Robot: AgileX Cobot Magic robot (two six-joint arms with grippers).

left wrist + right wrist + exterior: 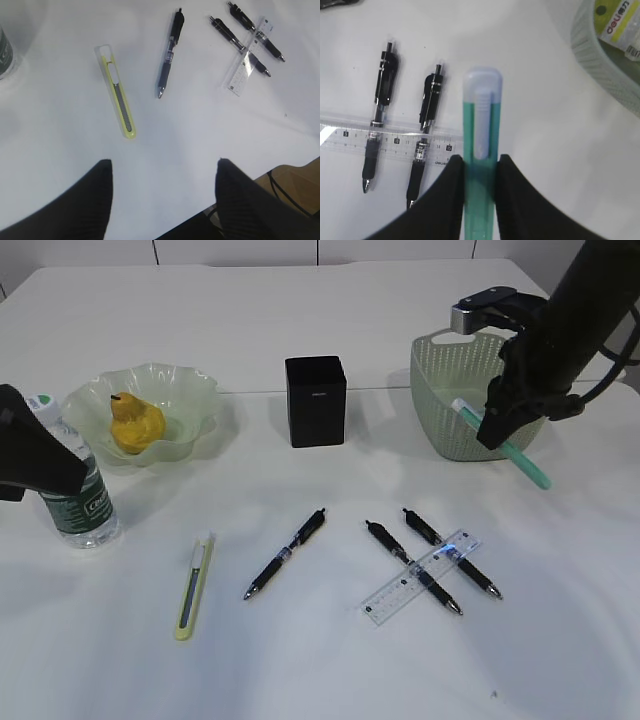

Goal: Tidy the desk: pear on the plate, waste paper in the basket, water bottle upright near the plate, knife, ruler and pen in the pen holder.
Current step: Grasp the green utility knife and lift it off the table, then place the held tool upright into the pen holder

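My right gripper (pixel 480 159) is shut on a teal knife (pixel 481 130) and holds it tilted in the air just in front of the green basket (pixel 440 420). My left gripper (pixel 162 162) hangs open and empty near the upright water bottle (pixel 78 495). The yellow pear (pixel 135 423) sits on the pale green plate (pixel 190 390). On the table lie a yellow knife (pixel 118 97), three black pens (pixel 287 552) (pixel 412 567) (pixel 450 552) and a clear ruler (pixel 420 578) across two of them. The black pen holder (pixel 316 400) stands at centre back. A printed scrap (pixel 617 25) lies in the basket; I cannot tell if it is the waste paper.
The table's front edge (pixel 280 167) shows close behind my left gripper in its wrist view. The basket stands at the back right, the plate at the back left, with the pen holder between them.
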